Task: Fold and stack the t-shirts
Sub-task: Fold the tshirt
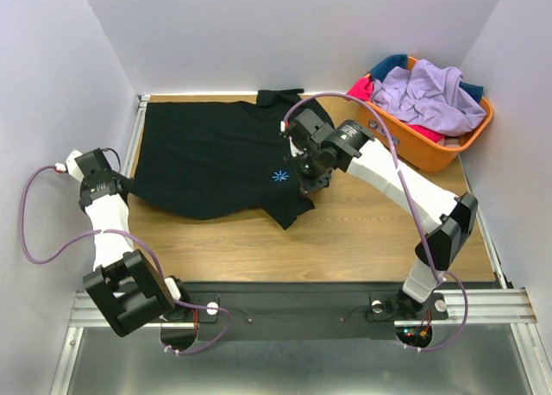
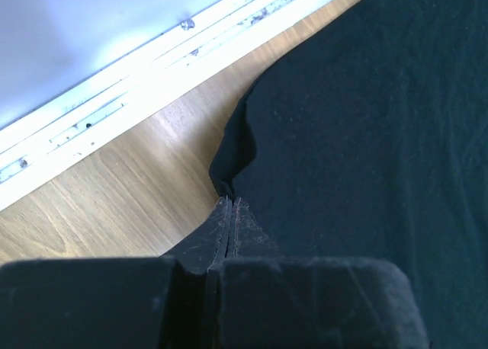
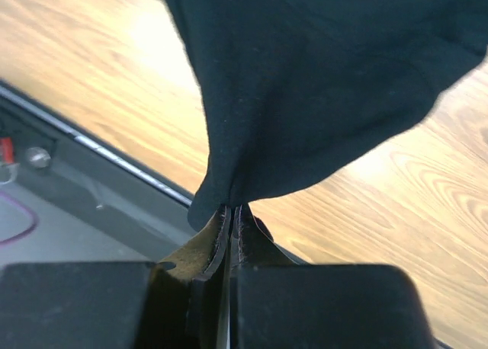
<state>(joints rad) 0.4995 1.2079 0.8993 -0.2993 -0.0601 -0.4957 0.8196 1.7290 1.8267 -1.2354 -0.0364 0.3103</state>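
Note:
A black t-shirt lies spread over the left and middle of the wooden table, its light-blue starburst logo facing up. My left gripper is at the shirt's left edge, shut on a pinch of the black cloth; its tips meet at the hem. My right gripper hovers beside the logo, shut on a corner of the same shirt, which hangs lifted off the wood from the tips. Lavender, pink-red and teal t-shirts lie heaped in the basket.
The orange plastic basket stands at the back right corner. White walls close in the table on three sides. A metal rail runs along the left table edge, and a black bar with the arm bases spans the near edge.

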